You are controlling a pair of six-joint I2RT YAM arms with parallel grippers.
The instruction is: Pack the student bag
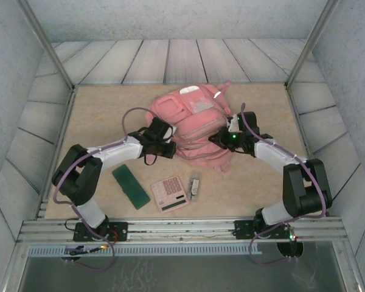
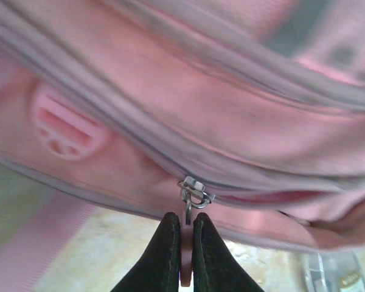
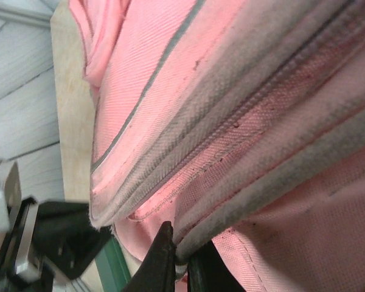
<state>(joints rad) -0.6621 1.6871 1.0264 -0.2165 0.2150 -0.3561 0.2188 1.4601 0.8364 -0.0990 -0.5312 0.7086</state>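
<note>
The student bag [image 1: 194,118], a big pink backpack, lies in the middle of the table. My left gripper [image 1: 168,146] is at its left side and my right gripper [image 1: 222,139] at its right front. In the left wrist view the left gripper [image 2: 185,222] is shut on the pink pull tab [image 2: 186,255] hanging from the metal zipper slider [image 2: 194,191]; the zip beside the slider gapes slightly. In the right wrist view the right gripper [image 3: 181,252] is shut on a grey-piped seam of the student bag [image 3: 243,121], with fabric folded over one finger.
Near the table's front lie a green flat case [image 1: 131,187], a pink calculator [image 1: 170,193] and a small clear item [image 1: 195,187]. The green case [image 3: 112,267] and part of the left arm [image 3: 24,237] show under the bag's edge. Grey walls surround the table.
</note>
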